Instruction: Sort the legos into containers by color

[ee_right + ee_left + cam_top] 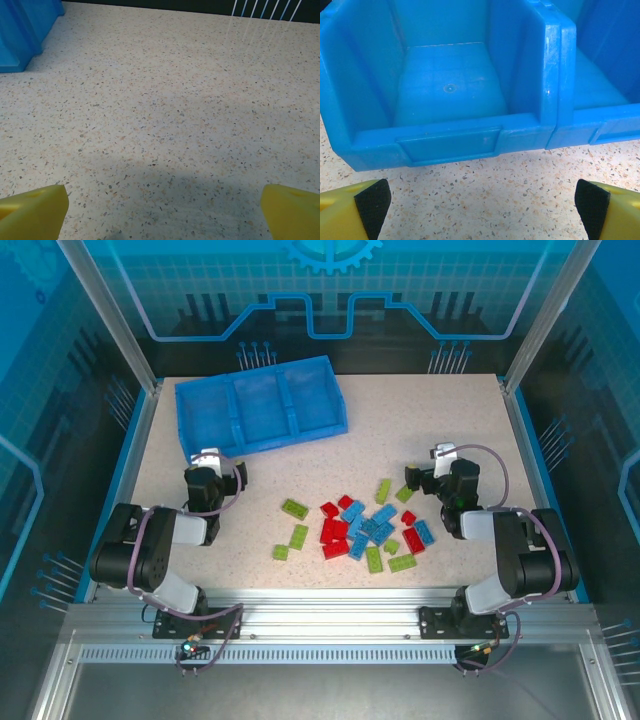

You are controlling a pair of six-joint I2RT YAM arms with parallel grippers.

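The sorting is, by my judgement, only starting: all three compartments of the tray point(270, 440) are standing empty, and the legos point(365, 525) are lying in a loose scatter on the desk point(450, 420), on the near side of the tray and to its right, well apart from it. Red and blue bricks are crowding the middle of the scatter, while green ones are sitting around its edges.

The left pincer point(482, 207) is hovering just before the tray's near wall, facing an empty compartment, its fingers spread wide and gripping nothing. The right pincer point(162, 215) is hanging over bare desk to the right of the tray, likewise spread and empty.

The next move is probably calling for both arms to go to the tray, one pincer at each end of it, leaving the bricks lying.

The desk is showing a pale speckled surface. Translucent blue panels on metal posts are enclosing the space behind the tray.
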